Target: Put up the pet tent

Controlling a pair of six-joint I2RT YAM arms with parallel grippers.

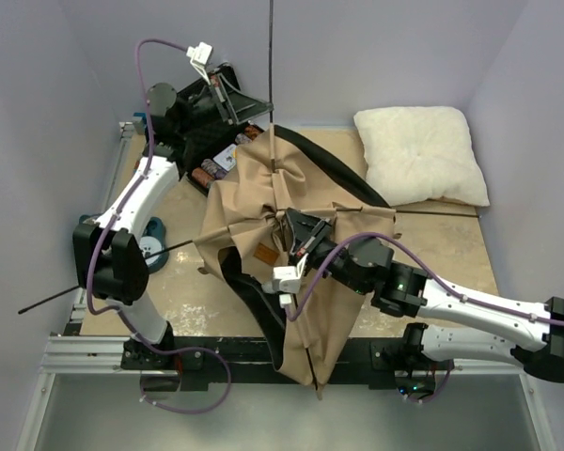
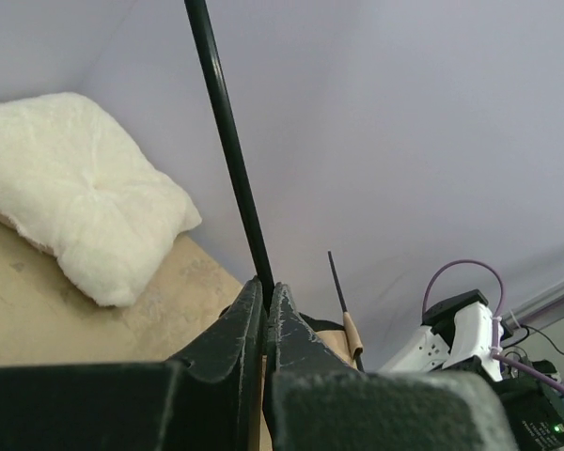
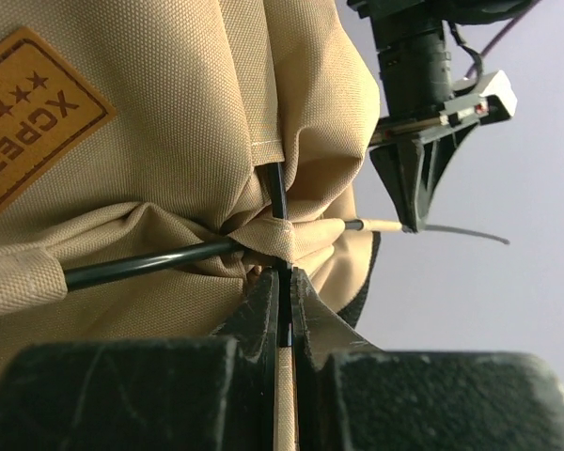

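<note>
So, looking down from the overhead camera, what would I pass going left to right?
The left arm, then the tan pet tent, then the white pillow. The right arm spans the same stretch as the tent and pillow, so it has no clear place in the order.

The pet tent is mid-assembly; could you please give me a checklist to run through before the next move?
1. The left tool is shut on the upright pole: ok.
2. The right tool is shut on a pole at the crossing: ok.
3. The pet tent canvas is stretched taut: not ok, it lies bunched.
4. The pillow is apart from the tent: cannot tell, they look very close.
</note>
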